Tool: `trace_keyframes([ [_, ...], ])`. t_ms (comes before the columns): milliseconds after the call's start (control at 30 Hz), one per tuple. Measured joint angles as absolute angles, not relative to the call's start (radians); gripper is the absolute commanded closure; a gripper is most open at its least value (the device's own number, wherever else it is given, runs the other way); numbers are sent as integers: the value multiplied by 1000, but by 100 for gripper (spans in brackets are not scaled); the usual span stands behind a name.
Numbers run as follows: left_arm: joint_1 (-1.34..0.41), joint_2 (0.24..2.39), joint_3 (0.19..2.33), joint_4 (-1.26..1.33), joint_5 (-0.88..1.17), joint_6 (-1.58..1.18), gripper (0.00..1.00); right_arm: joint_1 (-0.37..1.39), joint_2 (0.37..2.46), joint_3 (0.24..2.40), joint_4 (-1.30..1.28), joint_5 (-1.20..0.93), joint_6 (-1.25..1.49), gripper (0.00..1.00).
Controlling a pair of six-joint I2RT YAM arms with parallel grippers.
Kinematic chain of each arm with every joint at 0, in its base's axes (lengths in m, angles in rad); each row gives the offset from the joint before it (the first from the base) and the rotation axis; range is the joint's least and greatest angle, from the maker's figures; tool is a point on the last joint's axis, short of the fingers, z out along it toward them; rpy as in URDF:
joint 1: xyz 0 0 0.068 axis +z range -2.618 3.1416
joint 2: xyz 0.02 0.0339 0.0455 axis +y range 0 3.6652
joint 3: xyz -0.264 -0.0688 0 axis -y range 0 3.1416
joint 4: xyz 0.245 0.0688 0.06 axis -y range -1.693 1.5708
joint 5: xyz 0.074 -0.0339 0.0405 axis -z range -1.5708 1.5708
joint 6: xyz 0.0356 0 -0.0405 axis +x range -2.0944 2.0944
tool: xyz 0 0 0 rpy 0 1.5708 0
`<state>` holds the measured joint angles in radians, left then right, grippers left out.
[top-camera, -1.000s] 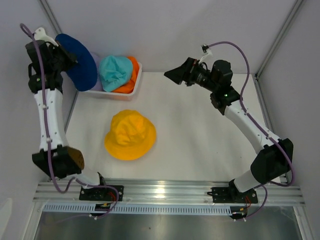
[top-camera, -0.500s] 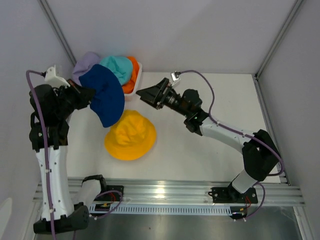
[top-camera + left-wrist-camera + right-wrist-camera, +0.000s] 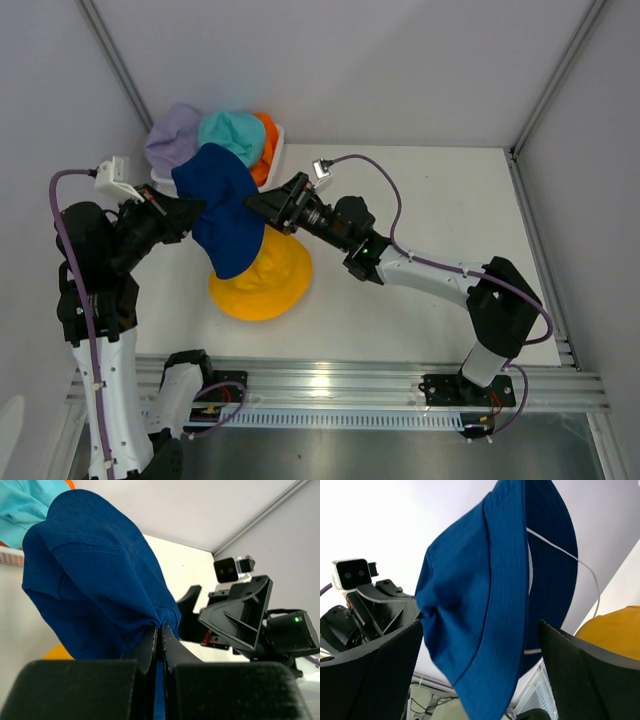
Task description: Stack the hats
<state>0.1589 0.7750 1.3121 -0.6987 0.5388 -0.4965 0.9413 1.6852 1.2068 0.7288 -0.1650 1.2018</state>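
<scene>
A navy hat (image 3: pixel 222 210) hangs in the air over the left of the table, above the yellow hat (image 3: pixel 264 275) that lies crown up on the white surface. My left gripper (image 3: pixel 196 209) is shut on the navy hat's crown. My right gripper (image 3: pixel 262 205) stands open at the hat's right side, its wide fingers (image 3: pixel 380 672) either side of the hanging navy fabric (image 3: pixel 490 605) without pinching it. Teal (image 3: pixel 232 135), orange (image 3: pixel 266 148) and lavender (image 3: pixel 173 137) hats are piled in the white basket (image 3: pixel 274 152) at the back left.
The left wall stands close behind the left arm (image 3: pixel 95 300). The right arm (image 3: pixel 440 275) stretches across the middle of the table. A metal rail (image 3: pixel 340 385) runs along the near edge.
The left gripper has carried the navy hat from beside the basket down and rightward over the yellow hat. The right gripper has swung left across the table to the navy hat.
</scene>
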Motion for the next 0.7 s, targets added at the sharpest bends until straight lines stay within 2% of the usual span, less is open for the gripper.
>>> trace_keyframes([
  [67, 159, 770, 1306, -713, 550, -495, 99, 946, 1699, 1220, 724, -154, 1196, 8],
  [100, 159, 767, 1303, -720, 556, -494, 99, 949, 1702, 1220, 724, -150, 1196, 26],
  [200, 159, 757, 1301, -739, 562, -486, 99, 960, 1706, 1220, 724, -141, 1189, 69],
  [233, 159, 752, 1299, -748, 562, -483, 99, 962, 1706, 1220, 723, -137, 1190, 87],
  [300, 159, 740, 1298, -770, 560, -468, 99, 966, 1703, 1216, 715, -132, 1179, 100],
  [700, 134, 678, 1276, -991, 496, -351, 99, 1018, 1468, 956, 607, -35, 1124, 100],
])
